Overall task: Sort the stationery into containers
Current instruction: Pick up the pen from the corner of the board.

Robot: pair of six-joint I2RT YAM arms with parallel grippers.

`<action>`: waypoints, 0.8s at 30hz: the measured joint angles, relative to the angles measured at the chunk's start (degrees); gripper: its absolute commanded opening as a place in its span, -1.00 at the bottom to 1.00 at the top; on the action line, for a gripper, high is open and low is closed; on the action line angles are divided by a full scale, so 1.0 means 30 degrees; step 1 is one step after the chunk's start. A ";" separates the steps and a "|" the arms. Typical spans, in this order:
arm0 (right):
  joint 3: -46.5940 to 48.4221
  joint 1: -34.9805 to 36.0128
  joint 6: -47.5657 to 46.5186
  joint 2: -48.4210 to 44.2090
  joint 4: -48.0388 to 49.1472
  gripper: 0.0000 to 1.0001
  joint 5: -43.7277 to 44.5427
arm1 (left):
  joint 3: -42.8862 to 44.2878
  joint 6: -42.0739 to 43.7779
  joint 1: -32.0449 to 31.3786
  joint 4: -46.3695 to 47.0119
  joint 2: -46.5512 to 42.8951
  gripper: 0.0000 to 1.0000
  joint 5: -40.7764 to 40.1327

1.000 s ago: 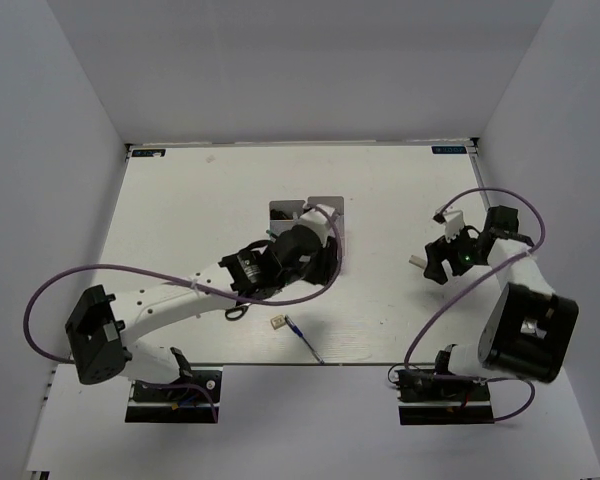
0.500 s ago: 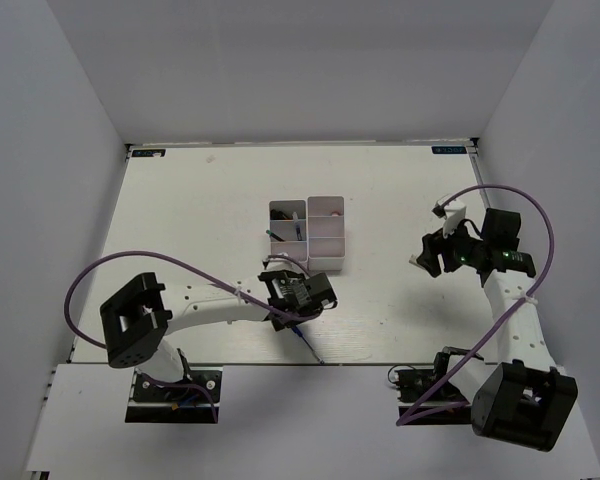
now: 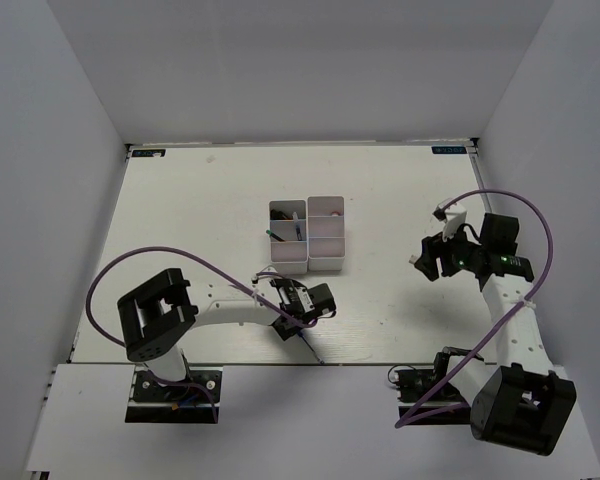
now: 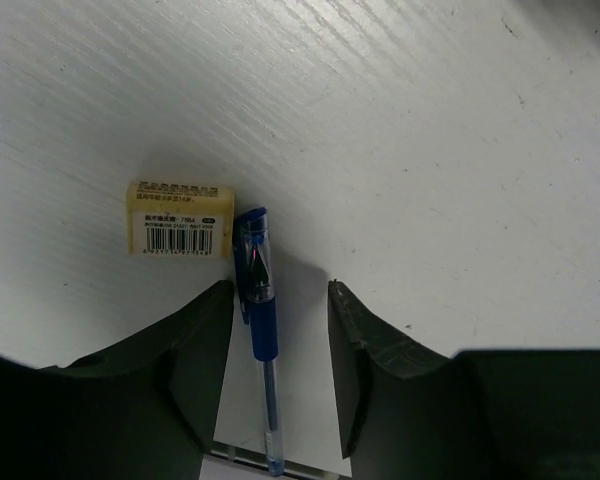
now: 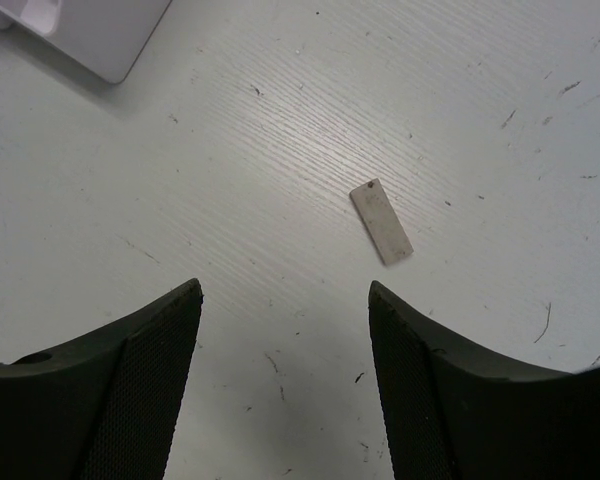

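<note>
Blue pen [image 4: 261,330] lies flat on the counter [image 4: 450,140], straight between the spread fingers of your left claw [image 4: 277,295]. Its blue cap and clip reach just past the tips, and the blue grip and clear barrel run back under the wrist. Judge it light, stiff and slick-sided, apt to roll or pivot, so close across the blue grip near its middle. The beige block [image 4: 178,217] sits beside the cap, touching or nearly so, just beyond one fingertip; mind you don't catch it. Your right claw [image 5: 285,290] hangs spread and empty, the white eraser [image 5: 381,221] lying just ahead of one finger.
</note>
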 measured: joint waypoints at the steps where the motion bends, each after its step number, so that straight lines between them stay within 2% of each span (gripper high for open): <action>1: -0.0029 0.0000 0.0029 -0.0029 0.0036 0.41 0.0000 | 0.0000 -0.0095 0.0007 0.0022 0.0000 0.02 0.0015; 7: -0.0342 -0.0036 0.0204 -0.0306 0.0087 0.44 0.0015 | 0.0554 -0.0306 0.0197 -0.0393 0.0546 -0.23 0.0408; 12: -0.0350 -0.0058 0.0408 -0.0845 0.0138 0.44 0.0000 | 0.1639 -0.0015 0.0262 -0.1304 0.1421 -0.26 0.0823; 15: -0.0386 -0.0073 0.0656 -0.1086 0.0197 0.44 -0.0007 | 0.2346 0.0430 0.0284 -0.1960 0.1989 -0.41 0.1231; 21: -0.0765 -0.0073 0.1049 -0.1435 0.0299 0.44 -0.0058 | 0.2951 0.1348 0.0357 -0.2586 0.2448 -0.50 0.1792; 24: -0.0896 -0.0073 0.1144 -0.1625 0.0313 0.44 -0.0160 | 0.3286 0.1865 0.0393 -0.2885 0.2718 -0.62 0.1894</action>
